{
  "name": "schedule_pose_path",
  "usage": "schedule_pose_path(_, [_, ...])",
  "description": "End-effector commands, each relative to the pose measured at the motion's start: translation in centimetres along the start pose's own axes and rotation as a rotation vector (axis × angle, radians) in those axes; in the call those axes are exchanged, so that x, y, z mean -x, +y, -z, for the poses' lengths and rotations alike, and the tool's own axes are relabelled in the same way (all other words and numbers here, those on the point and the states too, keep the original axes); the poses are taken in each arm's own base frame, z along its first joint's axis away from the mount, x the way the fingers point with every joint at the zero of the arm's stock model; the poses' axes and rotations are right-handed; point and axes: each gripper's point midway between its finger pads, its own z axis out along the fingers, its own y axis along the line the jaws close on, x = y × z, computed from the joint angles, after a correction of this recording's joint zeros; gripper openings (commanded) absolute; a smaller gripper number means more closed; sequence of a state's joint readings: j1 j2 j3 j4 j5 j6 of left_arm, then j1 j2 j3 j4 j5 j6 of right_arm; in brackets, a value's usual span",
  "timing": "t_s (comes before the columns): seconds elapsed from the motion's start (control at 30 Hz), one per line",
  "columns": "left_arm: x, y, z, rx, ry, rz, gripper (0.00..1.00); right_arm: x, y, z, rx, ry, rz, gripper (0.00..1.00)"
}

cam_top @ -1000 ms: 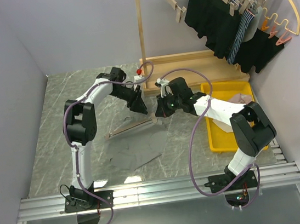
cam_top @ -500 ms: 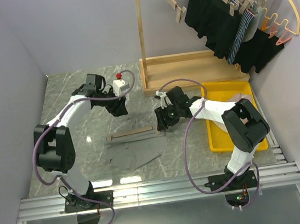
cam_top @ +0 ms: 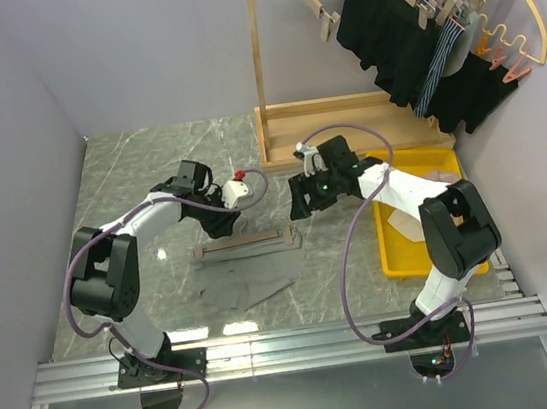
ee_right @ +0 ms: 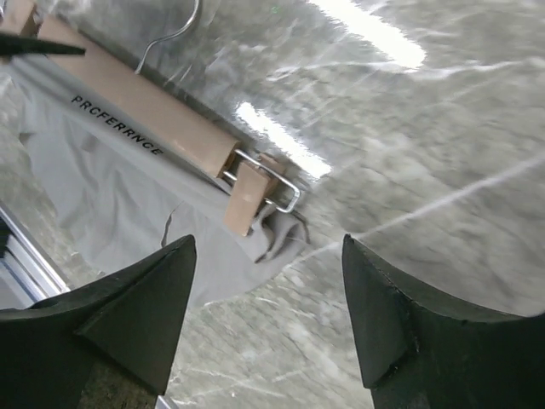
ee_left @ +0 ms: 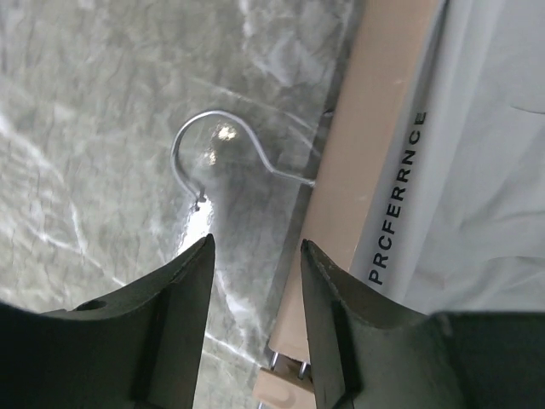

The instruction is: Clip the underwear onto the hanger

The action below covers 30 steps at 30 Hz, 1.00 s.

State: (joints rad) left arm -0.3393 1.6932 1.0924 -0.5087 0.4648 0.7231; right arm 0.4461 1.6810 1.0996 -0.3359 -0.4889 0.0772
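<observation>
The pale wooden hanger (cam_top: 245, 243) lies flat on the marble table, its bar (ee_right: 145, 111) along the printed waistband of the light grey underwear (cam_top: 245, 281). Grey fabric (ee_right: 111, 200) bunches under the right-end clip (ee_right: 247, 198). The metal hook (ee_left: 204, 145) rests on the table on the bar's far side. My left gripper (cam_top: 218, 226) hovers open over the hook side of the bar (ee_left: 375, 153), with only table between its fingers (ee_left: 187, 285). My right gripper (cam_top: 299, 209) stands wide open just right of the right-end clip, holding nothing.
A yellow tray (cam_top: 392, 249) with a beige-pink garment (cam_top: 442, 180) sits to the right. The wooden rack base (cam_top: 343, 120) and post (cam_top: 256, 45) stand behind, with black garments (cam_top: 393, 37) and a yellow hoop hanger (cam_top: 519, 1) hanging at the top right.
My right gripper has opened, let go of the hanger's right end and drawn back. The hanger has dropped flat onto the table. My left gripper has swung left and down to the bar.
</observation>
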Motion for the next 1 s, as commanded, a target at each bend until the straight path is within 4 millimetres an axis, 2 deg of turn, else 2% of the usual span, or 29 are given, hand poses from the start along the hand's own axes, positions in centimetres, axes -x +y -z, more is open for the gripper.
schedule_pose_path(0.0, [1.3,0.2,0.4,0.005,-0.028,-0.084,0.50,2.4,0.3,2.6,0.030,-0.061,0.007,0.77])
schedule_pose_path(0.13, [1.3,-1.0,0.2,-0.033,-0.024,-0.120,0.50,3.0,-1.1,3.7,0.018,-0.081,-0.024,0.77])
schedule_pose_path(0.23, [1.1,-1.6,0.1,-0.056,-0.018,-0.129,0.50,3.5,-1.5,4.2,0.021,-0.090,-0.032,0.78])
schedule_pose_path(0.47, [-0.4,-3.4,-0.5,-0.111,0.015,-0.153,0.50,5.0,-1.1,5.0,0.066,-0.106,-0.030,0.78])
schedule_pose_path(0.7, [-1.2,-3.6,-1.3,-0.128,0.035,-0.155,0.49,5.2,-0.8,5.0,0.090,-0.098,-0.037,0.78])
schedule_pose_path(0.97, [0.1,-4.0,-0.5,-0.148,0.003,-0.166,0.50,4.9,-1.1,5.0,0.089,-0.088,-0.042,0.78])
